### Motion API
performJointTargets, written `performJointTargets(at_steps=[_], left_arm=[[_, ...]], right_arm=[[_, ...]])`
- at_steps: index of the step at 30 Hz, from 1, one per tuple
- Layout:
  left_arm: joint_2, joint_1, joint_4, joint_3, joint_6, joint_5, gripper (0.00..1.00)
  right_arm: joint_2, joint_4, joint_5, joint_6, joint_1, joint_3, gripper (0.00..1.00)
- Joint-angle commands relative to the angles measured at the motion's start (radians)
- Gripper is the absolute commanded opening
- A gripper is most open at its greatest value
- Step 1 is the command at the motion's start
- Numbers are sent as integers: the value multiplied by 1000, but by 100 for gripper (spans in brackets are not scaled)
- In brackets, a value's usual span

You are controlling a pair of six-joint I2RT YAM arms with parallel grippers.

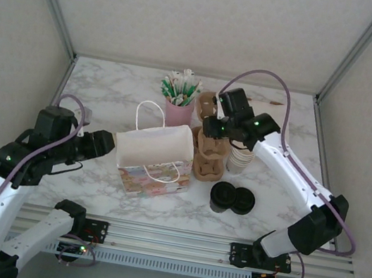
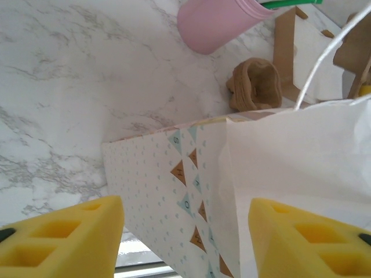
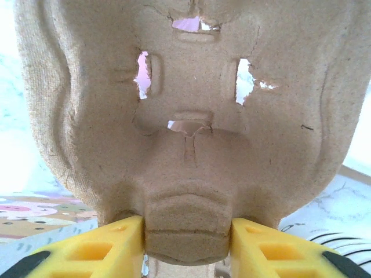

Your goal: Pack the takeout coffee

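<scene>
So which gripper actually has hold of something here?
The right gripper, shut on the brown cardboard cup tray. The left gripper is open, fingers apart with nothing between them.

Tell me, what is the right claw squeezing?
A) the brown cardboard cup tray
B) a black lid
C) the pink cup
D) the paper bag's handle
A: in the right wrist view, the right claw is closed on the bottom tab of the brown cardboard cup tray, pressing it from both sides.
</scene>
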State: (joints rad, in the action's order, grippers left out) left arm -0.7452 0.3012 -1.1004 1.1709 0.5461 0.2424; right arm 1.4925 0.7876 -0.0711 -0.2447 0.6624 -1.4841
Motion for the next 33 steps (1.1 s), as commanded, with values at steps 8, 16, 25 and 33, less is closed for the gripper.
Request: performJointTargets(at_steps=[8, 16, 25, 33], left_arm=[[-65, 77, -11, 53, -9, -4, 54], [-149, 107, -81, 116, -43, -192, 34], [-217, 106, -41, 125, -130, -240, 13], [-287, 106, 10, 194, -291, -228, 0]], right_arm=[[-118, -85, -32, 57, -6, 24, 41], [-197, -121, -41, 77, -4, 68, 42], [-255, -94, -19, 85, -4, 77, 43], [-296, -77, -7, 87, -1, 88, 43]])
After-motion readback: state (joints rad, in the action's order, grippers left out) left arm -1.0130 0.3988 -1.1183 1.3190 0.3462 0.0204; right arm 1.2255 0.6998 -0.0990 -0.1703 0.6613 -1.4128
